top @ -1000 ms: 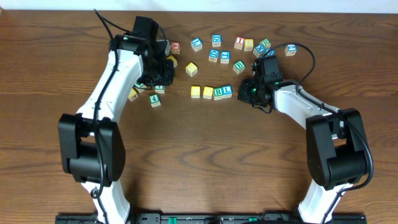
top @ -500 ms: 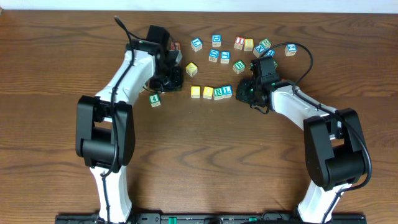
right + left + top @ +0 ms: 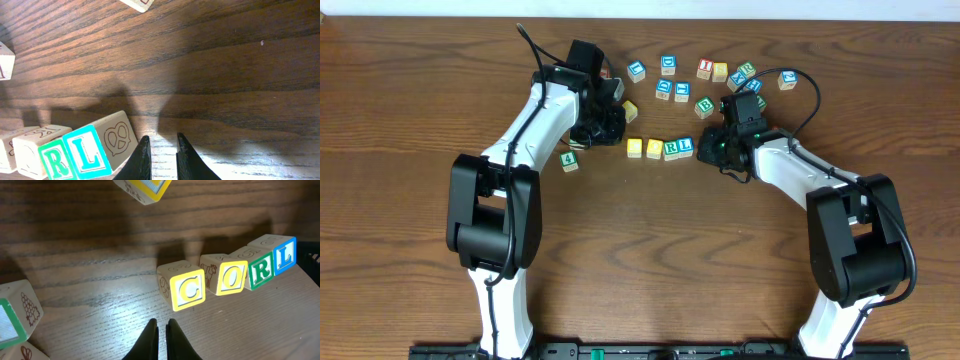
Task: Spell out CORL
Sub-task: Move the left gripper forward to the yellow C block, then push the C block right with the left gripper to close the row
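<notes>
The four task cubes are small blocks of pale, unvarnished wood with printed faces and line drawings on their sides. They lie in a row near the middle of the tabletop (image 3: 640, 250), between the two arms. The C cube (image 3: 188, 291) and O cube (image 3: 230, 279) have yellow-framed faces, the R cube (image 3: 262, 270) a green one and the L cube (image 3: 284, 256) a blue one. O, R and L touch; C sits just beside O with a thin gap.

The tabletop is dark brown wood with a strong lengthwise grain, glossy under the wrist lights. A pale strip runs along its far edge. More lettered cubes lie scattered beyond the row, among them a green B cube (image 3: 704, 104), and a cube marked 4 (image 3: 569, 160) lies to the left.

The left tool (image 3: 161, 329) is pressed together and empty, its tips above the table to the left of the C. The right tool (image 3: 162, 144) stands slightly spread over bare wood, just beside the L.

Since a second ago the left arm has swung from the left-hand cluster toward the row; the row and the right arm have barely changed.
</notes>
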`<state>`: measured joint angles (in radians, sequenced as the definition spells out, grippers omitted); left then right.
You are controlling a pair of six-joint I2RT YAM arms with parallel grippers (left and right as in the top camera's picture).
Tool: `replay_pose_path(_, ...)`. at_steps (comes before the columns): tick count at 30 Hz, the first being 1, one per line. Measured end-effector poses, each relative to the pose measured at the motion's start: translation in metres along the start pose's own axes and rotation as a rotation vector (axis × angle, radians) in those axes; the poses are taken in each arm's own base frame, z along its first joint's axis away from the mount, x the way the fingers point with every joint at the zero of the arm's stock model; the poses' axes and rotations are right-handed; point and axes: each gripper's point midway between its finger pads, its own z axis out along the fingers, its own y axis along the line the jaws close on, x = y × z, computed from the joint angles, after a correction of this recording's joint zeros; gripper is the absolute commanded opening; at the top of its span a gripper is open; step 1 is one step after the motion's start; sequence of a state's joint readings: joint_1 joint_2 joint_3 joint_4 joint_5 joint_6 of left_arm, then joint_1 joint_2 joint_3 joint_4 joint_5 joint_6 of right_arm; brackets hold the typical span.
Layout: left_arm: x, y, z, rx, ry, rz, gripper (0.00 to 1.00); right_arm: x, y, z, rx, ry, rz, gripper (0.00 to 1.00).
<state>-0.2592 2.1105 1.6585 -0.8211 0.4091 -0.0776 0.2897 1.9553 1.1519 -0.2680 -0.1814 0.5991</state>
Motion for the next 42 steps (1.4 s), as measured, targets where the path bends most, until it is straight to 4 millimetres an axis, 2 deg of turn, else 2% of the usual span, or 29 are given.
replay_pose_path(4, 0.0, 0.001, 0.004, -0.001, 0.004, 0.001, 0.08, 0.0, 0.0, 0.0, 0.001, 0.0, 0.0, 0.14)
replay_pose_path(13, 0.014, 0.006, 0.036, -0.008, 0.078, -0.007, 0.08, -0.001, -0.001, 0.0, 0.005, -0.004, 0.0, 0.13)
replay_pose_path(20, 0.015, 0.002, 0.037, -0.007, 0.079, 0.003, 0.08, 0.0, -0.001, 0.0, 0.005, -0.004, -0.001, 0.13)
replay_pose_path(28, 0.014, -0.013, 0.043, 0.002, 0.066, 0.044, 0.08, -0.002, 0.004, 0.0, -0.008, -0.011, 0.016, 0.12)
replay_pose_path(42, 0.014, -0.015, 0.043, 0.002, 0.069, 0.056, 0.08, 0.004, 0.012, 0.002, -0.022, 0.001, 0.02, 0.11)
